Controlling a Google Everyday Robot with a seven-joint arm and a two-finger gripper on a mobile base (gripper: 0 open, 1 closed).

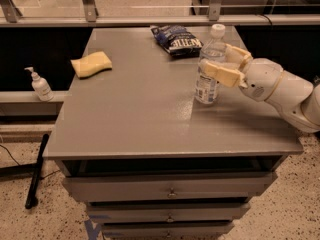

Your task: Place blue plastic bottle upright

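Observation:
The blue plastic bottle is clear with a white cap and a white label. It stands upright on the grey table, right of the middle. My gripper reaches in from the right and is opening around the bottle at mid-height. One cream finger crosses the bottle's front and the other sits behind it. The bottle's base rests on the tabletop.
A dark blue chip bag lies at the table's back, just behind the bottle. A yellow sponge lies at the back left. A white pump-dispenser bottle stands on a ledge left of the table. Drawers sit below the table's front edge.

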